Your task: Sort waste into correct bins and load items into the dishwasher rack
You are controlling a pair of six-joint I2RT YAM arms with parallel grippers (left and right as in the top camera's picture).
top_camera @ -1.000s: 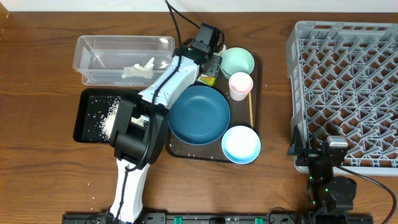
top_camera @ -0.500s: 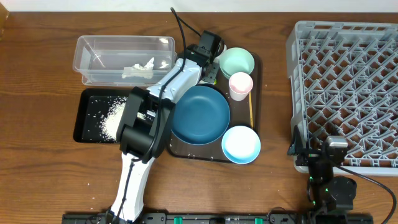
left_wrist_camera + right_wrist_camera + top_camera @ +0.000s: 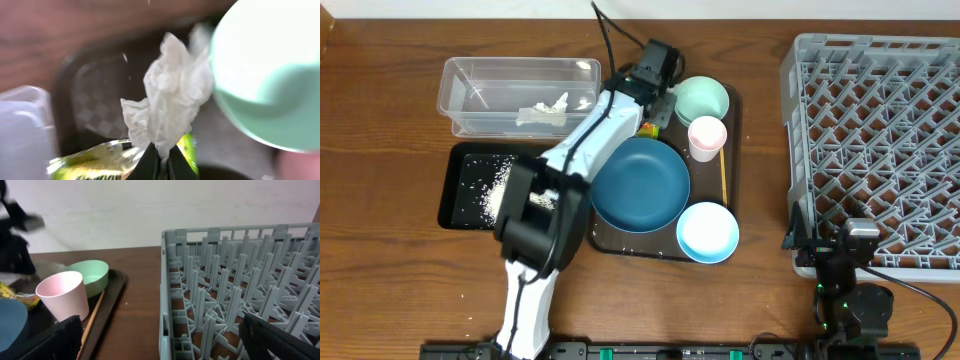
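**A:** Overhead?
**B:** My left tool (image 3: 656, 106) is at the far end of the brown serving tray (image 3: 620, 240), just beside the mint green bowl (image 3: 702, 98). A yellow-green wrapper (image 3: 647, 129) lies next to it. The blue plate (image 3: 640, 183), pink cup (image 3: 707, 135), light blue bowl (image 3: 708, 231) and chopstick (image 3: 724, 175) sit on that tray. Rice (image 3: 498, 185) is in the black tray (image 3: 455, 200), beside the clear tub (image 3: 520, 95). The rack (image 3: 875, 150) is on the desk (image 3: 380, 280) to the right, my right tool (image 3: 848, 242) at its near edge.
**A:** Left wrist?
**B:** Left tool is pinched fully closed on the crumpled white paper (image 3: 170, 95). Wrapper sits by the tips, its print too blurred to read.
**A:** Right wrist?
**B:** Right tool is spread wide, fingers (image 3: 50, 340) holding nothing, facing the rack. Cup and mint bowl are off to the left.
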